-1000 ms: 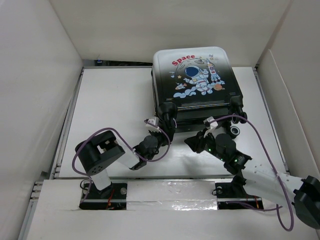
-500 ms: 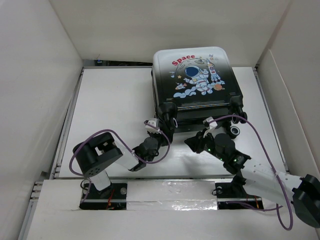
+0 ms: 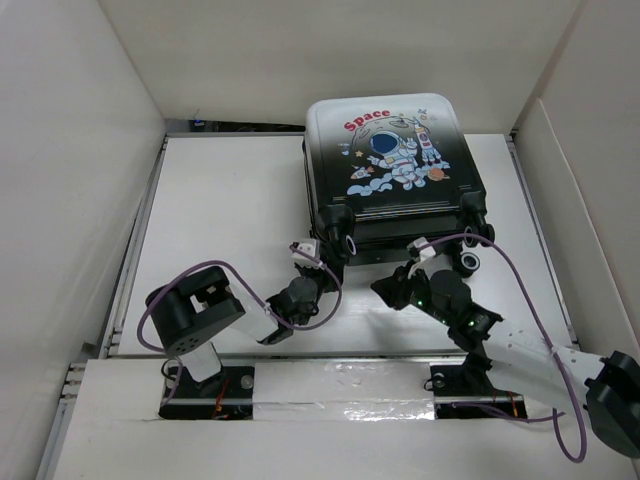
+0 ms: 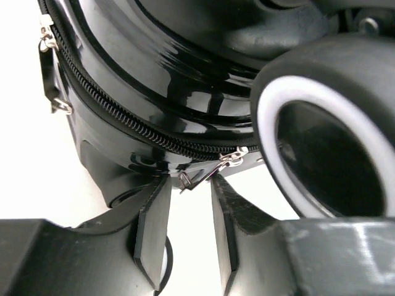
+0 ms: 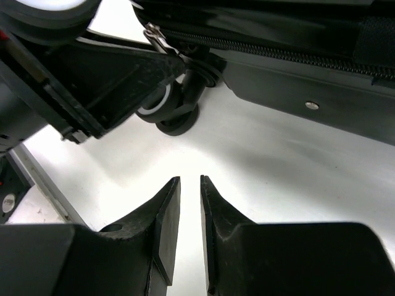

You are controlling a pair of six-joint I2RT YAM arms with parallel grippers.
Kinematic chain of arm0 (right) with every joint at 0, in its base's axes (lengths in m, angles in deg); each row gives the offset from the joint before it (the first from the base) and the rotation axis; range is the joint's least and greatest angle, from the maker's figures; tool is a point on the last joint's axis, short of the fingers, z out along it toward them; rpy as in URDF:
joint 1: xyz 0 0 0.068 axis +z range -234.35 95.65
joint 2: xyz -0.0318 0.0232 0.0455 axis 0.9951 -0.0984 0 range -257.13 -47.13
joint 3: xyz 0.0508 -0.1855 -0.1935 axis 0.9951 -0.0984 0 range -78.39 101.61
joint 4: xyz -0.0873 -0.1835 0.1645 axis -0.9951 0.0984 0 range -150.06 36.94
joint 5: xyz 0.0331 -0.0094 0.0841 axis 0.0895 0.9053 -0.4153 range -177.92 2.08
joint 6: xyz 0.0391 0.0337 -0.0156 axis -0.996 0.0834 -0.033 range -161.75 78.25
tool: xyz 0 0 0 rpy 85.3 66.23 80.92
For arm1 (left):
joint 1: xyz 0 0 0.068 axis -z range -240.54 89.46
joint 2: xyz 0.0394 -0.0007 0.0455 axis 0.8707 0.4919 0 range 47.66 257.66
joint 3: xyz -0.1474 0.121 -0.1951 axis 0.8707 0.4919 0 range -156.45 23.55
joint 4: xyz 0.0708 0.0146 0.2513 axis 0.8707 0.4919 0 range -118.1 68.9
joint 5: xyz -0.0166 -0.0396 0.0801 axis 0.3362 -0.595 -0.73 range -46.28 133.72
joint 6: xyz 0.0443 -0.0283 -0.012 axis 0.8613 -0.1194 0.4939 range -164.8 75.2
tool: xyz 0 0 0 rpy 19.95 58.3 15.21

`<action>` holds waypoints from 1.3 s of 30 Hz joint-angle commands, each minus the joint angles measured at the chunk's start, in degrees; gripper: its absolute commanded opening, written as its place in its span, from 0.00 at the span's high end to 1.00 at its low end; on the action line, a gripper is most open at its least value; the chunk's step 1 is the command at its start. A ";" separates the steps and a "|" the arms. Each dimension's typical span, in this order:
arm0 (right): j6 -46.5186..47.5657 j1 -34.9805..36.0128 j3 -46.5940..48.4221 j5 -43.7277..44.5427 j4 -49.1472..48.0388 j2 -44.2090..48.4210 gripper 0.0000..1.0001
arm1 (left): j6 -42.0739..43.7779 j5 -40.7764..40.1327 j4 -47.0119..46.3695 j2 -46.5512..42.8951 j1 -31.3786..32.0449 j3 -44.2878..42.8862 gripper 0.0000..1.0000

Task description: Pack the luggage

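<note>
Table; left claw low by luggage

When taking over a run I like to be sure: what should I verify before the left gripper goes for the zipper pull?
1. The zipper pull sits at the left gripper fingertips: ok.
2. Left jaws apart enough for the pull: ok.
3. Pull clamped: not ok.
4. Clearance to the wheel beside it: cannot tell.
5. The right gripper empty, above the table, off the luggage: ok.
6. What is inside: cannot tell, shell closed.
</note>
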 commanded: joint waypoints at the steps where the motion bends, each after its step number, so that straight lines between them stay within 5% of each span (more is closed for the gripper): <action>1: 0.17 0.42 -0.30 -0.77 -2.40 1.84 0.75 | 2.75 -1.76 -29.66 0.84 1.01 -2.85 0.73; 11: -0.36 1.47 -0.39 -1.39 -1.61 3.43 0.77 | 4.07 -5.02 -35.82 1.98 1.01 -2.24 0.99; 16: -0.36 1.47 0.92 -1.04 -1.88 3.52 0.76 | 3.98 -5.19 -35.03 -3.72 1.01 3.02 1.00; 27: 0.08 2.52 15.60 -0.15 -0.29 -5.77 0.16 | 1.87 -4.23 -29.05 -13.58 1.54 11.21 1.00; 33: -2.47 8.24 23.76 2.74 -3.54 -16.07 0.01 | 2.93 -4.58 -29.84 -11.91 1.54 10.60 1.00; 39: -4.31 9.56 28.79 7.03 -5.22 -24.16 0.00 | 1.52 -1.60 -30.46 -11.11 -0.21 11.12 1.00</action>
